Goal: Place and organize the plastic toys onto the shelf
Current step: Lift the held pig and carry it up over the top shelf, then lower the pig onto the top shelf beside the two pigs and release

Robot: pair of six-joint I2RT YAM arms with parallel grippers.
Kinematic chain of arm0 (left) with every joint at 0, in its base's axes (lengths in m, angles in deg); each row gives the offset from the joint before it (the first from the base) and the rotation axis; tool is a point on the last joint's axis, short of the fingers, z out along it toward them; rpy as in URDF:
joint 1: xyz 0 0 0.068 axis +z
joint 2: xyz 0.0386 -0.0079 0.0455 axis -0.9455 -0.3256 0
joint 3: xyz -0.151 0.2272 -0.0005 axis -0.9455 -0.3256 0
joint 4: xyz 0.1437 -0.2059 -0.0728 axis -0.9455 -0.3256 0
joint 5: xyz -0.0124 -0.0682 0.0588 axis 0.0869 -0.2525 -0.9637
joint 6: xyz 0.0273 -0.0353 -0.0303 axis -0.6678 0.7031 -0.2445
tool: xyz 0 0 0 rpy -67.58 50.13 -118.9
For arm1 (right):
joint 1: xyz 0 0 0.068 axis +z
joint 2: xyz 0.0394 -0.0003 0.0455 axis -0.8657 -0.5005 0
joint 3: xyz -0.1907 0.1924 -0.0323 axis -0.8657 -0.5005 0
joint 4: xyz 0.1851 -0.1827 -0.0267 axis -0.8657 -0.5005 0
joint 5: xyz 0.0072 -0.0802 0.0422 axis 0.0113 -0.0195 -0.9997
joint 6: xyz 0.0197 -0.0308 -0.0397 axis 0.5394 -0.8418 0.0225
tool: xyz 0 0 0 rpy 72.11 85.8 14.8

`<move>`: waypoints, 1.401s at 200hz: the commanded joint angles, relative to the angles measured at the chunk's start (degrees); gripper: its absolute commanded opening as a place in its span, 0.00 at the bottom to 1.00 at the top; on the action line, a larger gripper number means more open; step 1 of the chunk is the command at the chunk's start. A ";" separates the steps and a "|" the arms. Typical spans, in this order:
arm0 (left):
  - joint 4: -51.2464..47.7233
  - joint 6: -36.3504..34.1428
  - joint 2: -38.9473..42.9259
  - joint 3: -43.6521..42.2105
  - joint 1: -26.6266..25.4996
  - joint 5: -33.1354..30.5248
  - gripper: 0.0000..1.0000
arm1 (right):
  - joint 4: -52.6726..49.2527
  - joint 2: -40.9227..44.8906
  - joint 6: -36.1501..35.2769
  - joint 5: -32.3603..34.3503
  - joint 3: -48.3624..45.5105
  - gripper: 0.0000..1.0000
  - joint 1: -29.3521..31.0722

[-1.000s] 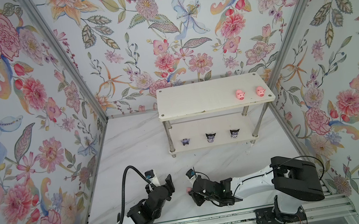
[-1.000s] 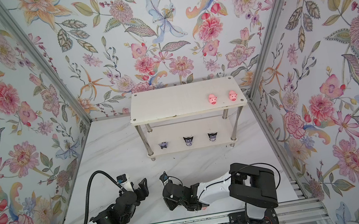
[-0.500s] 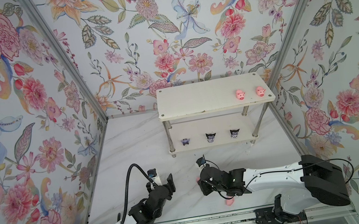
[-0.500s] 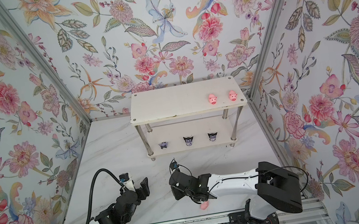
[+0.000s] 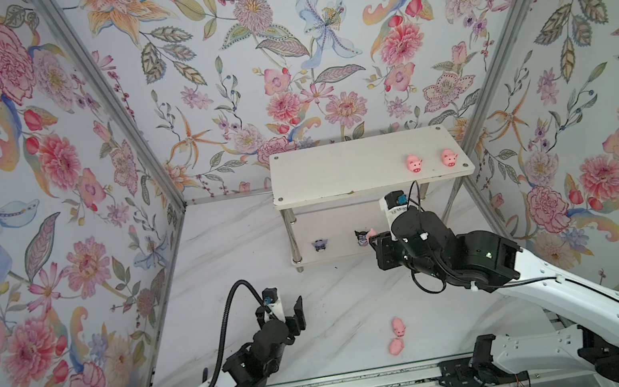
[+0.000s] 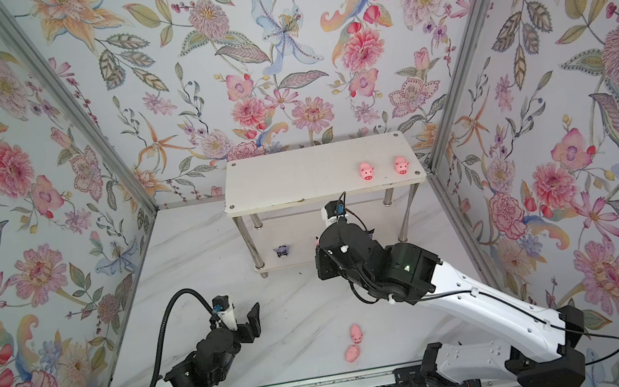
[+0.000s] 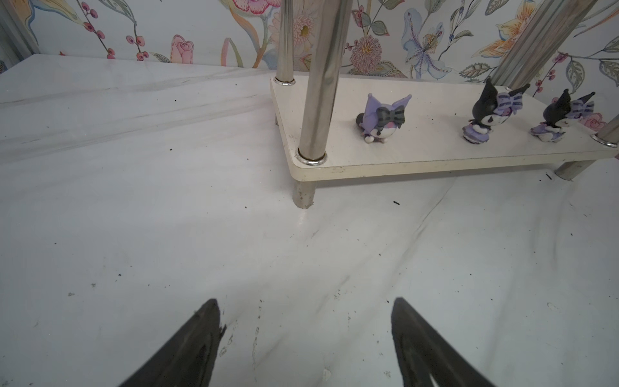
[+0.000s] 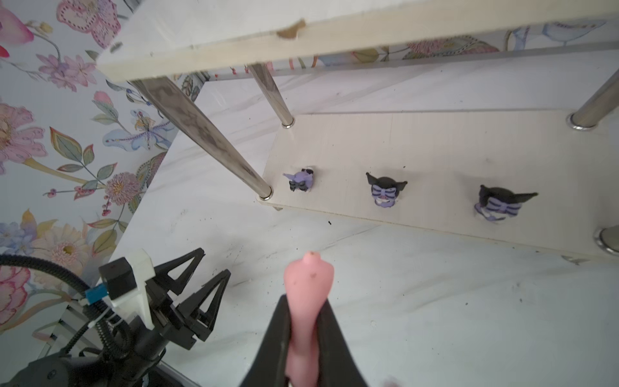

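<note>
right pincer [image 8: 304, 300]: pressed together on a pink pig [image 8: 308, 278], pinching it round the middle.
held pig's axis: runs along the fingers, with one end poking past the tips towards the shelf [image 6: 297, 179]; i cannot tell if snout or tail leads.
key relation: in both top views the right pincer hangs just in front of the lower board [image 7: 418, 157], close beside the middle one of the three figurines [image 8: 385, 191]. the top board [image 5: 337, 169] lies above it and farther back, and the shelved pigs [image 5: 414, 163] sit towards that board's right end.
likely need: if pigs belong together, the toy must rise over the top board's front edge and go down on the bare stretch to the left of that pair.
nearer arm: the right arm, already at the shelf.
right arm pose: stretched from its base at the front right and reaching in to the middle, wrist raised, pincer tipped downward.
left pincer [image 5: 286, 309]: spread wide and empty, low over the table [image 7: 167, 217], aimed at the shelf's near left leg.
left arm pose: folded low near the front rail, well apart from the shelf.
loose pigs [image 5: 398, 326]: two lie touching or nearly so on the table near the front edge, between the arms.
</note>
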 commanded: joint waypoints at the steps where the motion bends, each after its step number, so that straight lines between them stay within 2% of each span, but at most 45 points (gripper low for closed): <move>1: 3.66 -4.91 -0.20 -1.38 0.94 1.35 0.81 | -7.89 -3.07 -4.36 4.82 8.71 0.15 -0.68; 28: 6.18 -5.76 0.13 -2.55 1.05 3.45 0.81 | -10.19 -8.07 -8.99 8.24 20.51 0.14 -1.84; 53: 6.62 -5.59 1.65 -3.67 1.32 3.81 0.81 | -12.94 -13.52 -12.81 10.06 29.93 0.14 -5.75; 105: 6.45 -5.10 4.35 -5.06 2.40 4.05 0.81 | -15.70 -24.05 -17.23 4.97 41.50 0.14 -14.87; 154: 7.88 -4.93 2.08 -5.18 2.89 4.51 0.82 | -16.34 -29.76 -17.75 -1.70 44.47 0.15 -20.03; 160: 8.11 -4.98 1.82 -5.24 2.97 4.58 0.82 | -16.35 -30.40 -17.77 -2.24 44.50 0.15 -22.12; 212: 9.28 -5.18 -0.44 -5.17 3.58 4.17 0.82 | -16.34 -32.97 -17.33 -5.09 44.34 0.18 -23.81; 252: 10.41 -5.20 -2.16 -5.17 4.34 4.42 0.82 | -16.34 -33.64 -17.42 -5.06 43.86 0.36 -24.23; 280: 10.77 -5.23 -2.74 -5.09 4.59 4.76 0.82 | -16.27 -33.55 -17.41 -4.83 43.74 0.45 -24.42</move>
